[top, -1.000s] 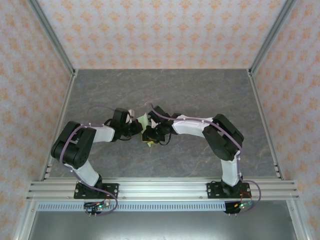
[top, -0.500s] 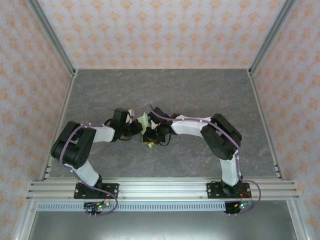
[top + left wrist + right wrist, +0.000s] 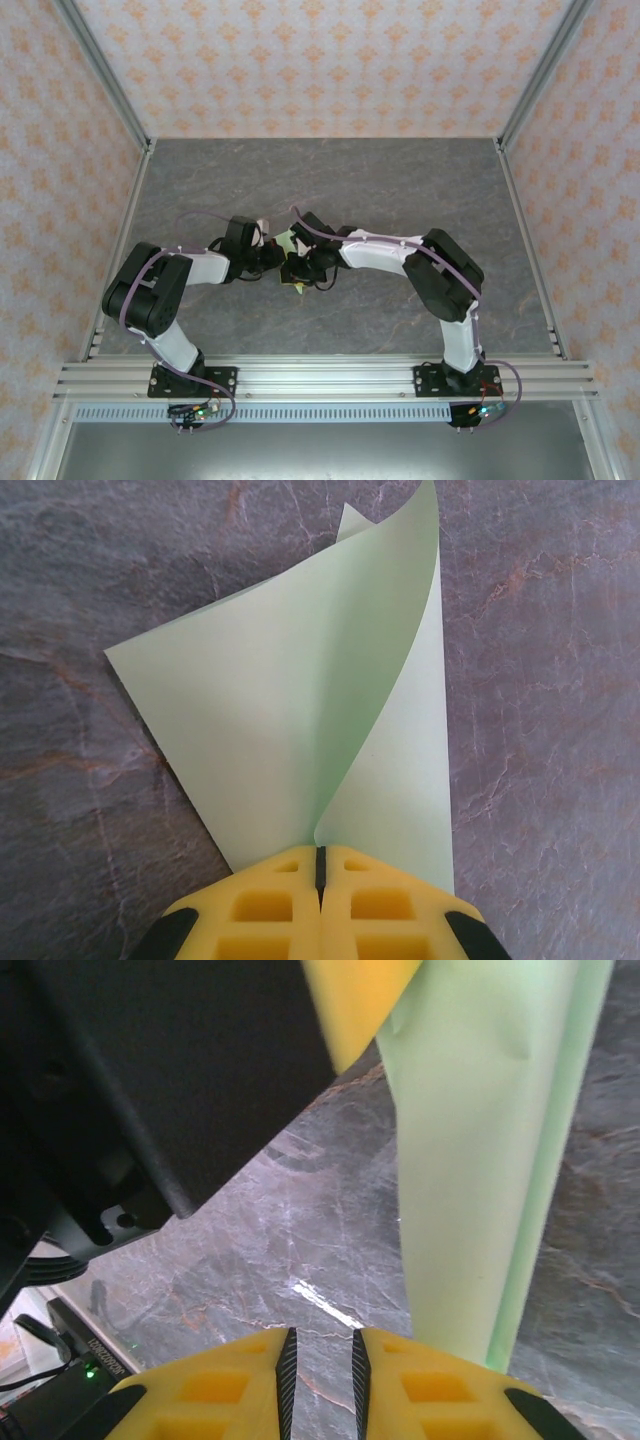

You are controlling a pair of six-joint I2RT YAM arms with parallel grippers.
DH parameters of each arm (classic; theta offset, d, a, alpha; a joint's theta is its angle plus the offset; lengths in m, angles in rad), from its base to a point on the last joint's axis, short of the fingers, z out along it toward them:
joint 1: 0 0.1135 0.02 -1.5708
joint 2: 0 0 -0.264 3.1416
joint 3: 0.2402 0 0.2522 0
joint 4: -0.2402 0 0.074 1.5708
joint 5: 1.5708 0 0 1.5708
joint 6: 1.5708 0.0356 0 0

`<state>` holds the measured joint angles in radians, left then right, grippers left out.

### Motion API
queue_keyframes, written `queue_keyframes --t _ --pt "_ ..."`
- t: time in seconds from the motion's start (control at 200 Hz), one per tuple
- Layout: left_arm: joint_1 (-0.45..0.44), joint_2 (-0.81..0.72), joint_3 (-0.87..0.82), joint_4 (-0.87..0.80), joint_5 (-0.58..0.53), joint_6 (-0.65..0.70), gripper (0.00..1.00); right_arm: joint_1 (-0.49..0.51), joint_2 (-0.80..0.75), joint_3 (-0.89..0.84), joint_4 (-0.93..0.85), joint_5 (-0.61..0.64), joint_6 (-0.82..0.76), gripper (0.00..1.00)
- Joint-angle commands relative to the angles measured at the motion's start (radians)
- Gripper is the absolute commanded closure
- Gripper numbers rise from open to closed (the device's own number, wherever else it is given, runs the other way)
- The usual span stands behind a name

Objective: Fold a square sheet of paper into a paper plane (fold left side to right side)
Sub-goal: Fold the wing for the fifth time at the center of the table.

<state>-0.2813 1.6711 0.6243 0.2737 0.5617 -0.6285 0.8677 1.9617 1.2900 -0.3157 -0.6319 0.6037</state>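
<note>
Matt green paper [image 3: 290,680], glossy stone-look table [image 3: 540,630]

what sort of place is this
Probably a robot lab test cell: a left arm and right arm bolted to an aluminium rail, patterned backdrop walls in a metal frame around a grey stone-look table, and a pale green sheet of paper between the arms.

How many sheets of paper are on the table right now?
1. The paper is partly folded over, its left edge held by the left gripper. Another sheet could be hidden under the arms.
</note>
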Motion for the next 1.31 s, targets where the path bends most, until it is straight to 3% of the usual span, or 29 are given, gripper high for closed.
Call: queue_keyframes --t 0.0,0.23,0.56,1.301 --pt "0.007 -0.014 -0.021 -0.054 -0.013 0.012 1.00 0.003 0.010 0.030 -0.076 0.052 -0.033 0.74" --pt "0.007 -0.015 -0.023 -0.054 -0.013 0.013 1.00 0.003 0.018 0.045 -0.114 0.060 -0.049 0.74" --pt "0.007 -0.013 -0.023 -0.053 -0.013 0.012 1.00 0.025 0.001 0.044 -0.032 0.012 -0.045 0.75" --pt "0.007 -0.012 -0.028 -0.040 0.012 0.001 1.00 0.025 0.046 0.091 -0.186 0.113 -0.088 0.76"
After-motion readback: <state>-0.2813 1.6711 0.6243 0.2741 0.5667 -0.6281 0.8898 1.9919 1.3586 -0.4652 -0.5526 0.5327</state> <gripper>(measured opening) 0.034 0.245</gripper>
